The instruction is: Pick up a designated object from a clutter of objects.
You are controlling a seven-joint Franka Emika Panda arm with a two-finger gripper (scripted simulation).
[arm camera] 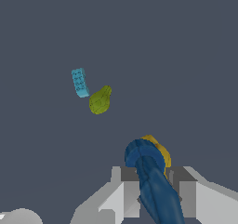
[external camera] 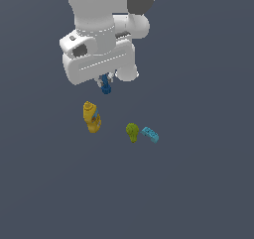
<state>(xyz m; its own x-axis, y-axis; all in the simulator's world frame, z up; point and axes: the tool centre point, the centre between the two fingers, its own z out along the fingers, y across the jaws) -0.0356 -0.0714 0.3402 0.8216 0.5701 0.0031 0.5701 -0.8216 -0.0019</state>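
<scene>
Going left to right across the exterior view: your arm [external camera: 101,32] filled the upper left, white body hanging down over the grey floor [external camera: 198,193]. Its gripper [external camera: 105,83] was clamped narrow on the dark blue knobbly piece [external camera: 106,87], which hung from the fingertips clear of the floor and above the rest of the clutter.

The wrist view agreed: the blue piece [arm camera: 155,181] sat between the two grey fingers [arm camera: 124,190], both pressed against its sides, its rounded end sticking out past them.

Just below the gripper and a bit to the exterior view's left lay the yellow piece [external camera: 91,117], on the floor, apart from the held piece. In the wrist view only a yellow edge [arm camera: 161,151] showed behind the blue one.

Further toward the exterior view's right sat the olive-green piece [external camera: 132,131], then the light cyan brick [external camera: 150,134] just beside it. You couldn't tell from either view whether those two touched. Both stayed well apart from the yellow piece.
</scene>
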